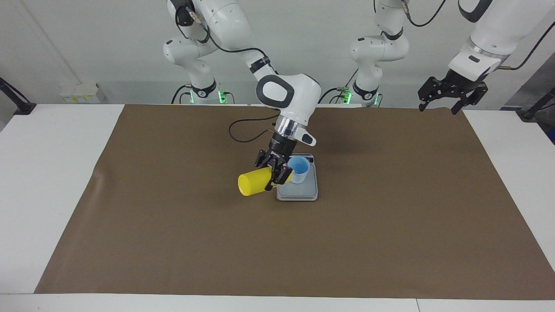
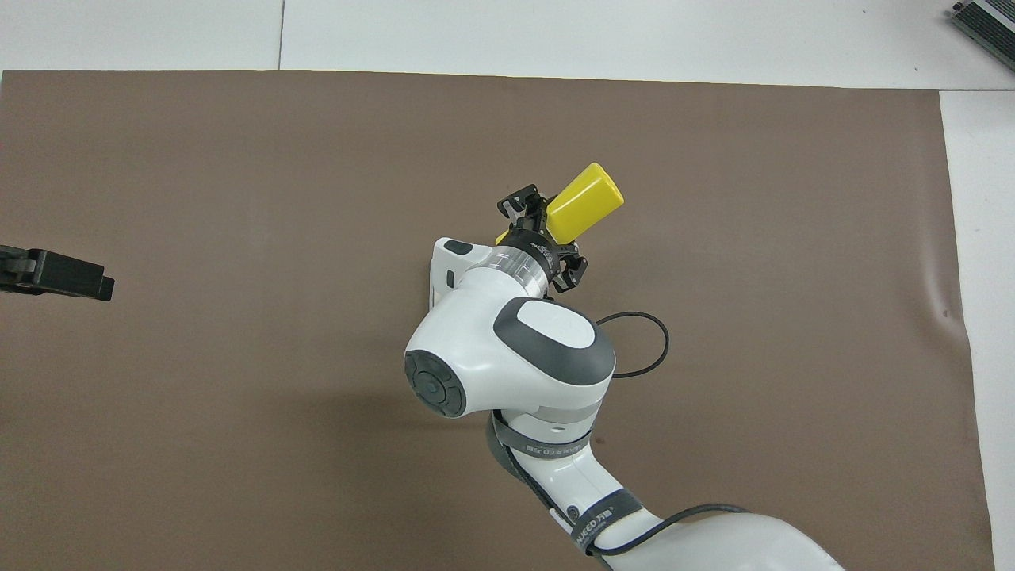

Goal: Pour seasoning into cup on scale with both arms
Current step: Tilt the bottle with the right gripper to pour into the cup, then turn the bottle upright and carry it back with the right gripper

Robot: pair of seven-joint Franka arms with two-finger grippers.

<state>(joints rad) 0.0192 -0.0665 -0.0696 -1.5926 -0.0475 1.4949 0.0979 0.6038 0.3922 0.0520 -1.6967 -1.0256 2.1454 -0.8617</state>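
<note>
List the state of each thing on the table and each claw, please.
Seasoning bottle: tipped on its side, nozzle toward the cup, held up.
Cup: upright on the scale.
Scale: flat on the table, bearing the cup.
Right claw: shut on the bottle.
Left claw: open, waiting, raised.

Yellow bottle (image 1: pixel 253 183) tipped sideways at blue cup (image 1: pixel 299 170) on scale (image 1: pixel 303 190).

We see bright, even light from above; both views sharp, no blur. Soft shadows on the brown mat (image 1: pixel 390 216) under the right arm (image 1: pixel 286 93). No glare we can spot, edges undistorted.
</note>
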